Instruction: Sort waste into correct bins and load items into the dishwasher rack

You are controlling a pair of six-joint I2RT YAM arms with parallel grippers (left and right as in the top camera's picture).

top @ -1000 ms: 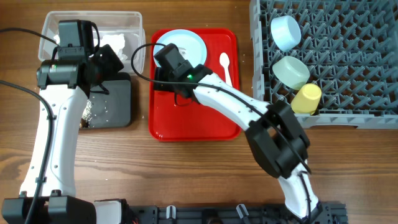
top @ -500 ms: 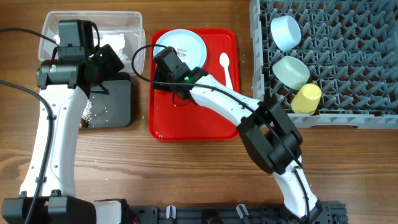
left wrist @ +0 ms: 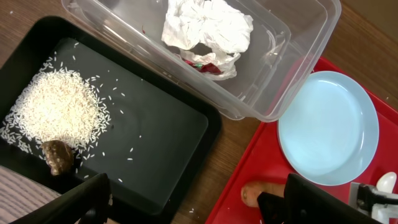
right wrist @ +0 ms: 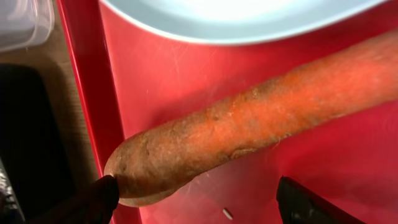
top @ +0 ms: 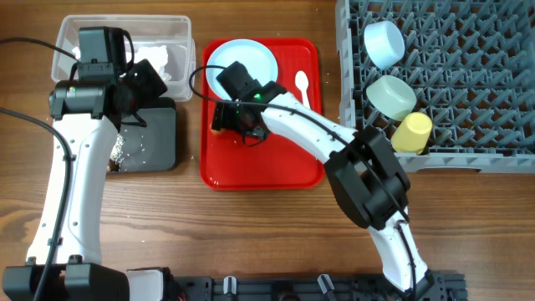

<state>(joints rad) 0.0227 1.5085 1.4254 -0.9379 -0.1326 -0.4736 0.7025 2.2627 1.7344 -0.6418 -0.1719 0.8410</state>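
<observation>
The carrot (right wrist: 249, 134) is lying on the red tray (right wrist: 155, 81) just beside the rim of the plate (right wrist: 249, 15), slanting across the right wrist view with its blunt end near the tray's edge. The right gripper (right wrist: 196, 208) is hovering over it with its jaws spread wide and gripping nothing. The carrot is lying just beyond the fingertips rather than between them. Its blunt end is sitting right beside the finger (right wrist: 93, 199) at the lower left of that view, though I cannot tell whether the two are touching. The left gripper (left wrist: 196, 196) is hanging over the black tray (left wrist: 161, 143), jaws likewise spread and holding nothing. On that tray the rice (left wrist: 53, 112) is lying in a heap with the brown lump (left wrist: 57, 157) at its edge. The napkin (left wrist: 208, 28) and the wrapper (left wrist: 208, 63) are lying together in the tub (left wrist: 292, 68). The spoon (top: 303, 88) is lying on the red tray beside the plate. In the rack (top: 468, 100), the upper bowl (top: 384, 42), the lower bowl (top: 393, 96) and the cup (top: 412, 132) are sitting in a row along one side.
</observation>
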